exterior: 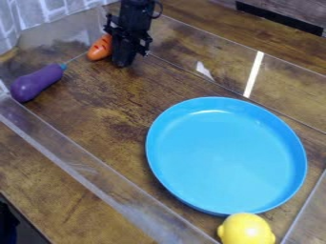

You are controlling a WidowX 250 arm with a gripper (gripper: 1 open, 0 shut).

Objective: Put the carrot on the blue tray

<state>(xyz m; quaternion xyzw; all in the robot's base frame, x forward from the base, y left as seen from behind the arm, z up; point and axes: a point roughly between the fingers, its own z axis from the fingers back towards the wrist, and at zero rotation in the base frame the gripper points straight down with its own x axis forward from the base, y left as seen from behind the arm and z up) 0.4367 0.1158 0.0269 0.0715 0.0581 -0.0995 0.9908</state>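
Note:
The small orange carrot (98, 48) lies on the wooden table at the back left. Only its orange end shows, sticking out to the left of the black fingers. My gripper (124, 57) points down onto it, with its jaws drawn together and shut beside the carrot. The blue tray (227, 152), a large round plate, rests empty at the front right, well away from the gripper.
A purple eggplant (36, 82) lies at the left, in front of the carrot. A yellow lemon (245, 230) sits at the front edge beside the tray. A clear plastic wall (76, 162) borders the table on its left and front sides.

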